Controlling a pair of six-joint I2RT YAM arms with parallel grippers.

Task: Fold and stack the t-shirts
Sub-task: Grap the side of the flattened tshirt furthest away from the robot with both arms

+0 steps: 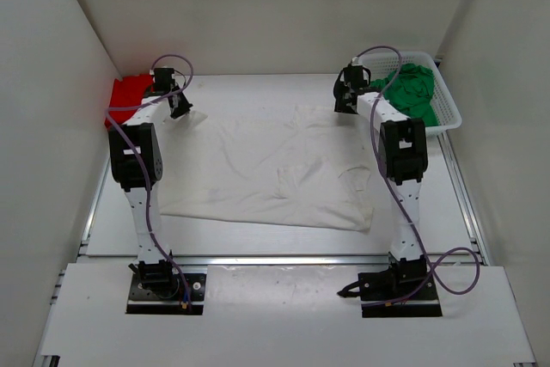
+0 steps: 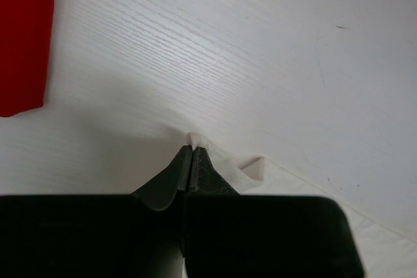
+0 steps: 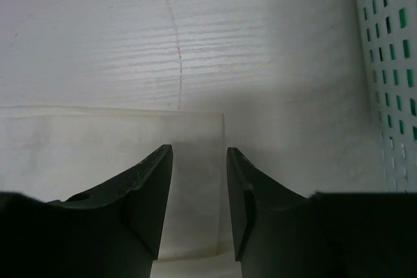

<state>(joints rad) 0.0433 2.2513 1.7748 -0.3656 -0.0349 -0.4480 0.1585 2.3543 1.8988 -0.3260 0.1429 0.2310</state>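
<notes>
White cloth t-shirt (image 1: 266,169) lies spread out mid-table, wrinkled. We see the left gripper (image 2: 193,151) closed tight on its far-left corner, w/ a small nub of cloth poking past the tips. Right gripper (image 3: 199,161) is open over the far-right corner, cloth lying flat btwn the jaws, no grip. Red cloth t-shirt (image 1: 127,92) sits at the far-left corner of the white table (image 1: 258,92). Green cloth t-shirt (image 1: 412,92) is bunched in the white plastic mesh basket (image 3: 384,63), far right.
</notes>
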